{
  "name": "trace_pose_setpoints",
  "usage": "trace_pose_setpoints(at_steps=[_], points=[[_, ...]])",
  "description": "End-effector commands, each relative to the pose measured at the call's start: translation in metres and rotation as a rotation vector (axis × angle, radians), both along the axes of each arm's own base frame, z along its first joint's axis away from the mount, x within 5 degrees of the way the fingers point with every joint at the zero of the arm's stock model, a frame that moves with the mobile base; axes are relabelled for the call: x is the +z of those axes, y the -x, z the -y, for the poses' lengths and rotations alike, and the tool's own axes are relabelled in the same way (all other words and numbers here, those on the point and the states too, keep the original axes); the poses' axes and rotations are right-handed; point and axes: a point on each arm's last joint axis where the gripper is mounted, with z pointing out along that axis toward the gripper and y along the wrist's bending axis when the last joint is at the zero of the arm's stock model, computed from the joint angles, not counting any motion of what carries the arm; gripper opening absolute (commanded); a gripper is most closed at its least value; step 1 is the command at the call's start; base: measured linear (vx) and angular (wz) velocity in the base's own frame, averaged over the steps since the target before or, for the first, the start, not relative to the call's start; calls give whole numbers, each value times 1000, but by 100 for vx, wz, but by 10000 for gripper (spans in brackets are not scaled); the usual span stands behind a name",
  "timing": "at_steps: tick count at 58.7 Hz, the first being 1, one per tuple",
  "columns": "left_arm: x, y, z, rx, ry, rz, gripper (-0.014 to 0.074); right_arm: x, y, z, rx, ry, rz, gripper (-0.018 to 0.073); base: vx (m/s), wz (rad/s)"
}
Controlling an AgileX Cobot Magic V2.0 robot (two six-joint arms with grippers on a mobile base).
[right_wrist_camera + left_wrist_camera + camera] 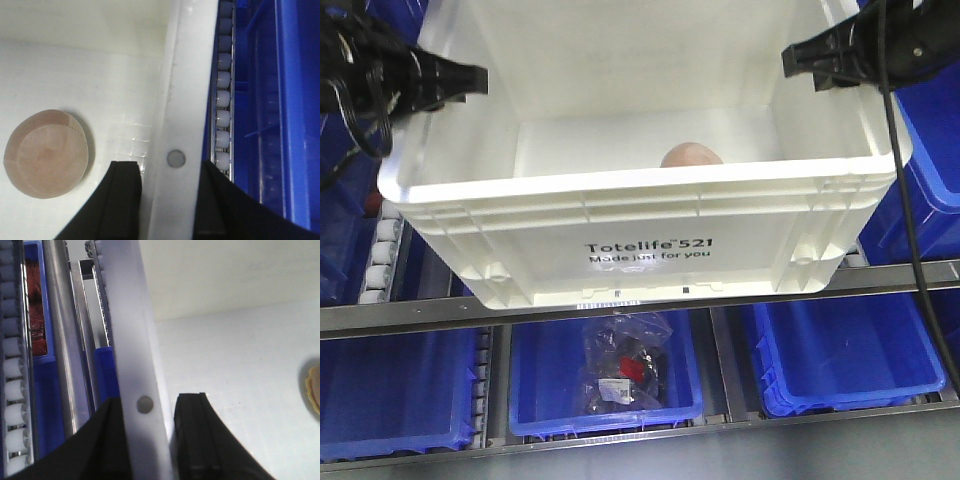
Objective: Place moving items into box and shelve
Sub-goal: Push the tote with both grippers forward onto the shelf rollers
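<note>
left gripper [147, 440], right gripper [167, 200], jaws clamping crate walls

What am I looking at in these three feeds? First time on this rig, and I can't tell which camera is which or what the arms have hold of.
The wide view looks forward at a two-armed robot holding the white crate over shelves of blue bins. The other two views come from cameras on each wrist, looking along the black fingers. The left tool straddles the crate's left wall, and the right tool straddles its right wall. Inside lies a pinkish-tan round item; a second item barely shows at the left wrist view's edge.
</note>
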Motion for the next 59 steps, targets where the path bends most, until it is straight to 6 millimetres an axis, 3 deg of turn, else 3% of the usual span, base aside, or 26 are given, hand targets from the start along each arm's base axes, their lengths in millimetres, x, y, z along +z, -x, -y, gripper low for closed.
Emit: trace_pose_setpoints(at_steps=[1, 10, 25, 59], points=[[38, 9, -2, -55, 20, 313, 2, 25, 4, 1, 55, -37, 259, -5, 0, 0], [36, 11, -1, -84, 30, 418, 2, 11, 6, -1, 92, -75, 379, -5, 0, 0], [41, 7, 2, -118, 2, 508, 2, 16, 4, -4, 143, -75, 546, -5, 0, 0], [30, -2, 4, -136, -56, 480, 1, 1, -14, -12, 171, -66, 570, -2, 0, 0]])
